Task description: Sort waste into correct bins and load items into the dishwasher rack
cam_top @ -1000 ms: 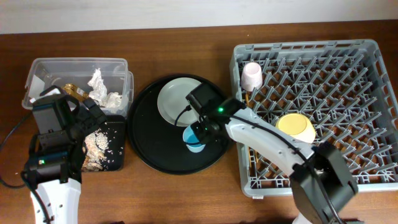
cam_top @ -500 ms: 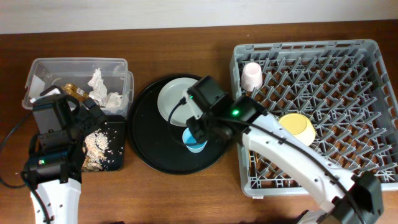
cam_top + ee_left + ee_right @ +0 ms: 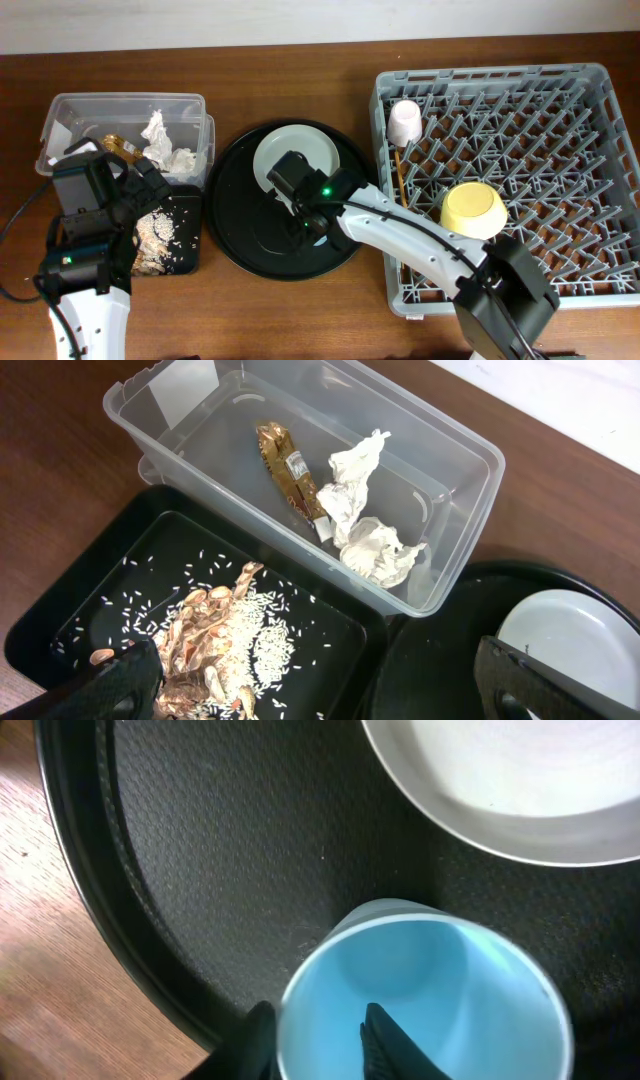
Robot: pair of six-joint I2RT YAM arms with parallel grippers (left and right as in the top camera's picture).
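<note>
My right gripper (image 3: 318, 1040) straddles the rim of the light-blue cup (image 3: 430, 990), one finger outside and one inside with a gap to the wall; the cup stands upright on the round black tray (image 3: 200, 840), beside the grey-white plate (image 3: 520, 770). In the overhead view the right wrist (image 3: 305, 210) hides the cup. The dishwasher rack (image 3: 560, 100) holds the pink cup (image 3: 404, 122), the yellow bowl (image 3: 473, 210) and the chopsticks (image 3: 400, 178). My left gripper (image 3: 320, 690) is open above the shallow black tray (image 3: 80, 620) with food scraps (image 3: 215, 650). The clear tub (image 3: 460, 560) holds crumpled paper (image 3: 365, 510) and the wrapper (image 3: 287, 465).
The round black tray (image 3: 240, 220) lies between the bins and the rack, with the plate (image 3: 305, 145) at its far side. Brown wooden table (image 3: 300, 320) shows along the front and back edges.
The right wrist has swung left and down over the blue cup, which showed in the overhead view before and is now covered. The left arm has not moved.
</note>
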